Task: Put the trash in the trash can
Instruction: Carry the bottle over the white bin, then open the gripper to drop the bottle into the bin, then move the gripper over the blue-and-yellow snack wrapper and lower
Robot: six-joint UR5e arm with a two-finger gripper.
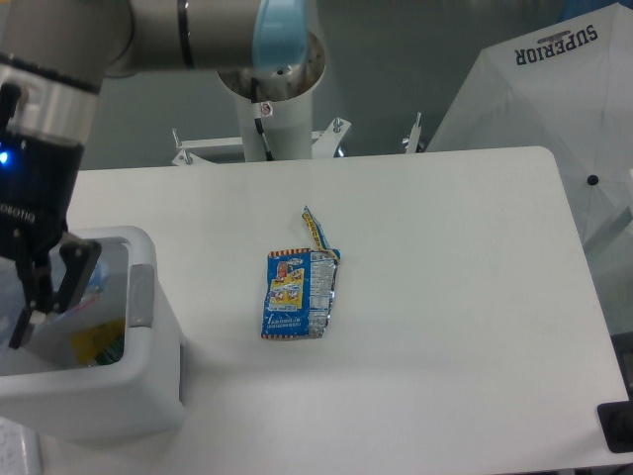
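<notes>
The blue snack wrapper (300,295) with yellow-red print lies flat on the white table, right beside a small torn strip, near the table's middle. The white trash can (148,386) stands at the front left. My gripper (15,332) hangs over the can's opening at the frame's left edge. Only its right finger (69,282) shows; the other is cut off. A pale bluish, clear shape (95,277) inside the can beside that finger may be the bottle; I cannot tell whether it is held. A yellow piece (96,341) lies in the can.
The arm's base column (269,109) stands behind the table's far edge. A white umbrella-like cover (554,109) rises beyond the right edge. A dark object (615,427) sits at the front right corner.
</notes>
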